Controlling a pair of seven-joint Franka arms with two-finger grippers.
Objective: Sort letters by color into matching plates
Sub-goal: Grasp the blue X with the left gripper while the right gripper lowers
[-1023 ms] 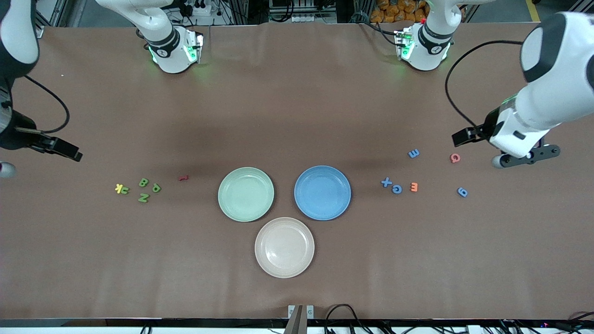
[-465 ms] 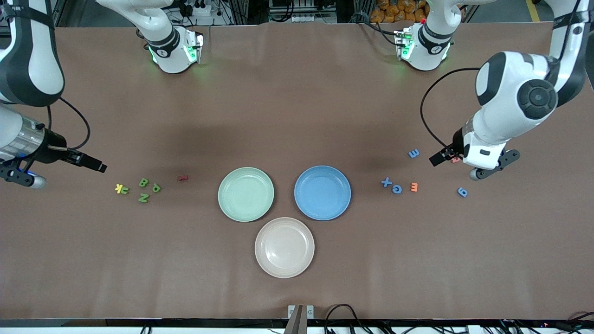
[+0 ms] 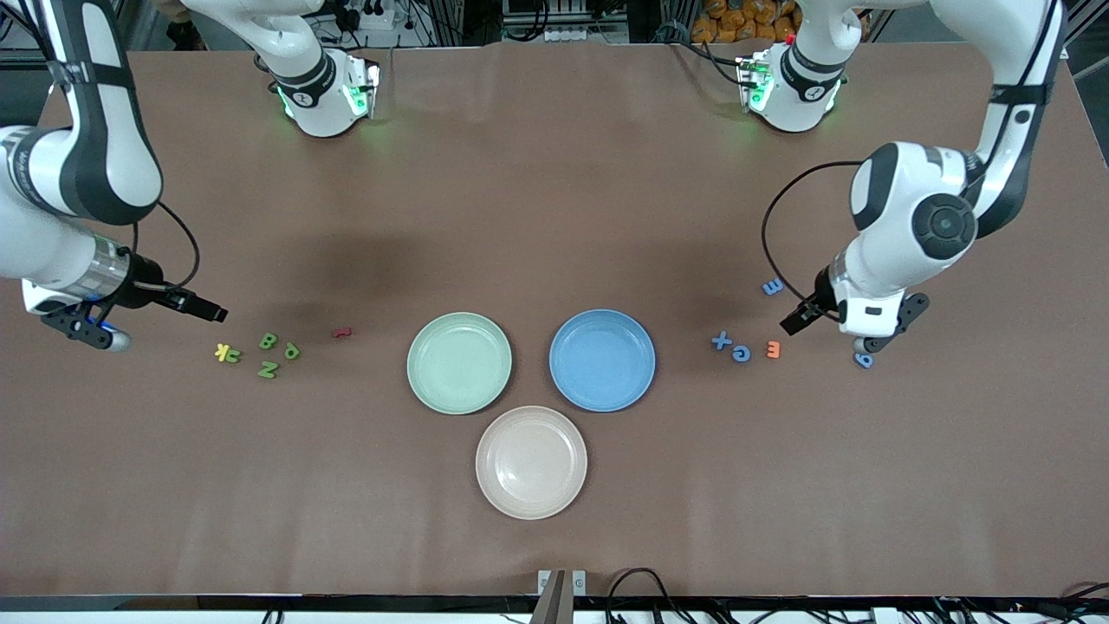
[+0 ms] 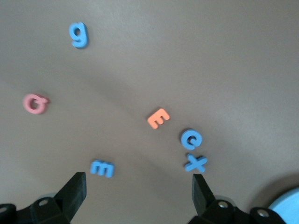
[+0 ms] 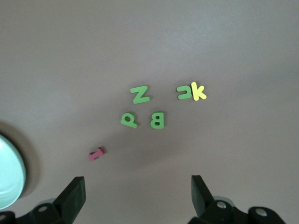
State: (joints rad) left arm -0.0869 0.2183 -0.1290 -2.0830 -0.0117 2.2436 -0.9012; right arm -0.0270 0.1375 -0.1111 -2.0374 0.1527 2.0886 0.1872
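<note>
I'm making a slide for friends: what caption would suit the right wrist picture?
Open right gripper hovering over four green letters, a yellow k and a small red letter.

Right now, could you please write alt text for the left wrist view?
The open left gripper hangs over four blue letters, an orange E and a pink G scattered on the brown table.
</note>
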